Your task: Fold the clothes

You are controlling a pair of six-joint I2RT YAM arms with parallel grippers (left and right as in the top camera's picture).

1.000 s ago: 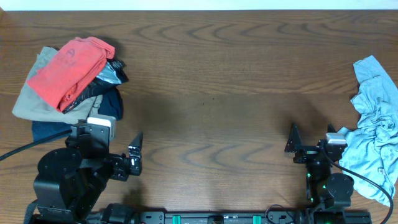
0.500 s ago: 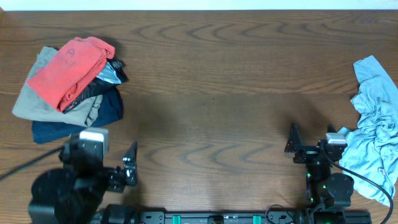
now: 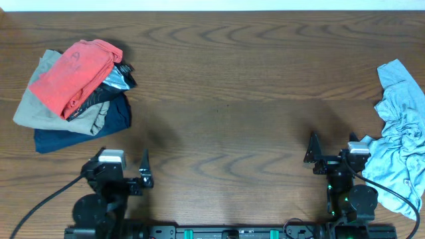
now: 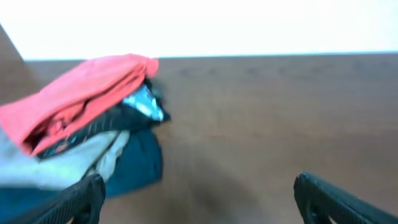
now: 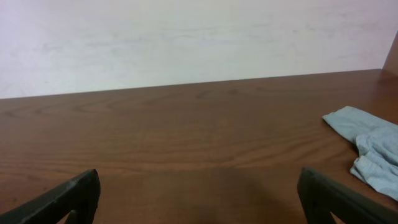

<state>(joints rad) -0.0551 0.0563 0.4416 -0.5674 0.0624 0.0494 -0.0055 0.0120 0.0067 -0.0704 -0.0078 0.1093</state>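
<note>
One clothes stack (image 4: 87, 118) ahead-left of the left pincer (image 4: 199, 186), well apart.

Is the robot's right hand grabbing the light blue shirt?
No, the right gripper is open and empty, and the light blue shirt lies on the table off to its side.

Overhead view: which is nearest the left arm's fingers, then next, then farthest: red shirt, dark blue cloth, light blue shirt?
1. Dark blue cloth, bottom of the left pile, just beyond the left fingers.
2. Red shirt, top of that pile.
3. Light blue shirt, far right side.
</note>
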